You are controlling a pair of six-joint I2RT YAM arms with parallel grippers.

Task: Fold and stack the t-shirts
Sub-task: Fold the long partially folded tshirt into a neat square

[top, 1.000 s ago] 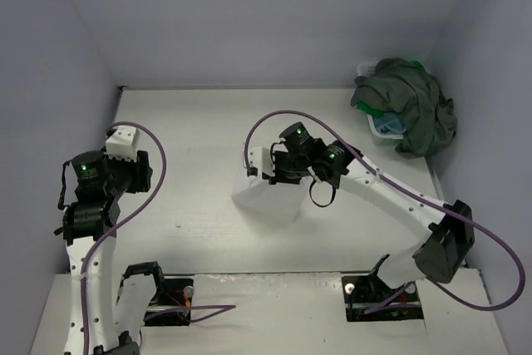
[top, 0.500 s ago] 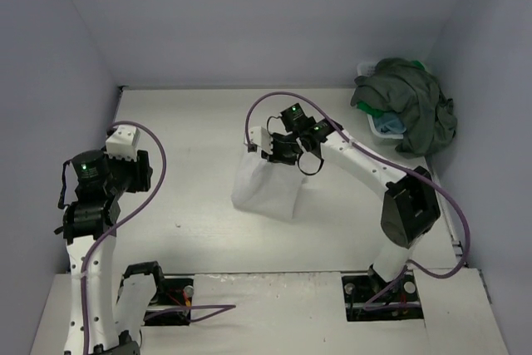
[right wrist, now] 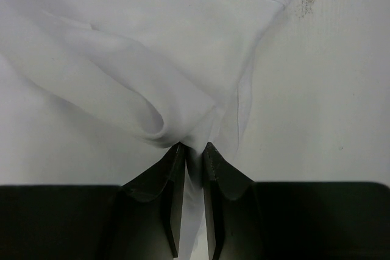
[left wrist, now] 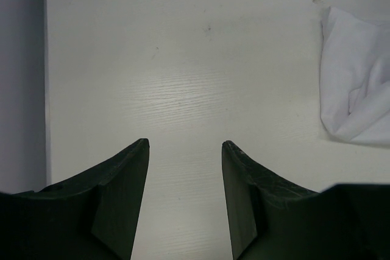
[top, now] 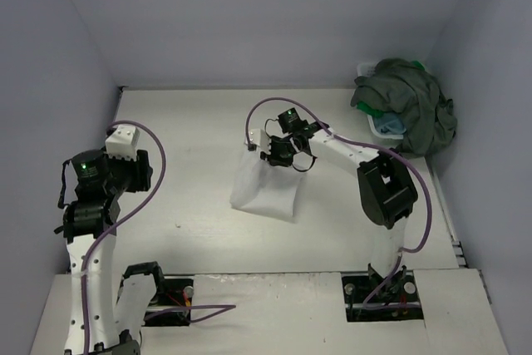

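The right hand has its fingers nearly together, clamped on a thin ridge of the white t-shirt, which bunches into a soft rolled fold just ahead of the fingertips. The shirt lies partly folded on the pale bench, well to the left of the white slatted basket in the top view, with its corner nearest the basket under the hand. The right arm stretches away from the basket, elbow raised, with the wrist bent low over the cloth. The step in hand appears to be laying or tidying a fold in this shirt. Doing it well likely means carrying the pinched edge low and straight, setting it down flush with the layer beneath, and letting go only once the roll has flattened, so that the lower layer is not dragged askew. The left hand hangs on the far side of the bench from the basket, fingers apart over bare wood, gripping nothing. The basket itself is heaped with a dark olive-grey shirt, with bright green and light blue cloth showing under it.
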